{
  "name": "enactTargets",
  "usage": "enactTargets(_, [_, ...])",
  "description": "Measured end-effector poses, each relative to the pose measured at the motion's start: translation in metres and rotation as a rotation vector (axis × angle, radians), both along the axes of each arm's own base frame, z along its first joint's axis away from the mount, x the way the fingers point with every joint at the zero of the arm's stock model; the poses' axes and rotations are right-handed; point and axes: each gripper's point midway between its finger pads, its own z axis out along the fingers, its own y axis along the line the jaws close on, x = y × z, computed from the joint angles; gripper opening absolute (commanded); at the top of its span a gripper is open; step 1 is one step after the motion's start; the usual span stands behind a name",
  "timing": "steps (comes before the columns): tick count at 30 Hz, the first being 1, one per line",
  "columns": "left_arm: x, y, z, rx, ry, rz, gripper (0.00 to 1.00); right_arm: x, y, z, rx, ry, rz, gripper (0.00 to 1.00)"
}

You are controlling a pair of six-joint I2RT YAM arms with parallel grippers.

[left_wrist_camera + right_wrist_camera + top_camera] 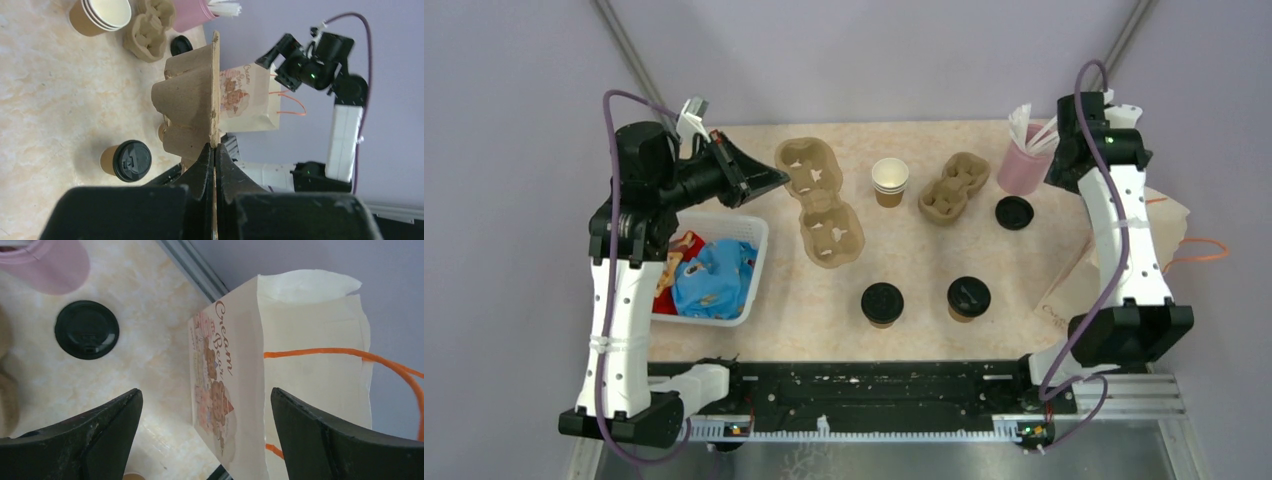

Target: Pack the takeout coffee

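Two lidded takeout coffees stand upright on the counter [904,255]: the left coffee cup [882,303] and the right coffee cup [968,298]. Both sit nearer the arm bases than either set of jaws, and between the two. Farther back, the left jaws are clamped tight on the end rim of a two-cup pulp carrier [821,200]. At the far right, the right jaws gape wide, holding nothing, above a printed paper bag [225,380]. A loose black lid [86,330] lies beside them.
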Motion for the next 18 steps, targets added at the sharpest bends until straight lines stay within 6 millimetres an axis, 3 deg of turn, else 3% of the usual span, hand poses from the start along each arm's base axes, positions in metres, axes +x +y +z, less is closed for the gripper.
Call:
enactTargets(3, [-0.013,-0.003,0.003,0.005,0.012,-0.043,0.00,0.000,-0.006,-0.020,-0.013,0.097,-0.042,0.95])
enactTargets(5, [-0.019,-0.004,0.009,0.009,0.006,-0.065,0.00,-0.003,-0.008,-0.023,-0.025,0.122,-0.058,0.93])
enactTargets(9, [-0.024,-0.006,0.021,0.008,-0.013,-0.100,0.00,-0.013,-0.015,-0.016,-0.059,0.125,-0.106,0.90])
enactTargets(18, [-0.022,-0.010,0.011,0.003,0.048,-0.130,0.00,-0.036,-0.030,-0.004,-0.079,0.063,-0.178,0.81])
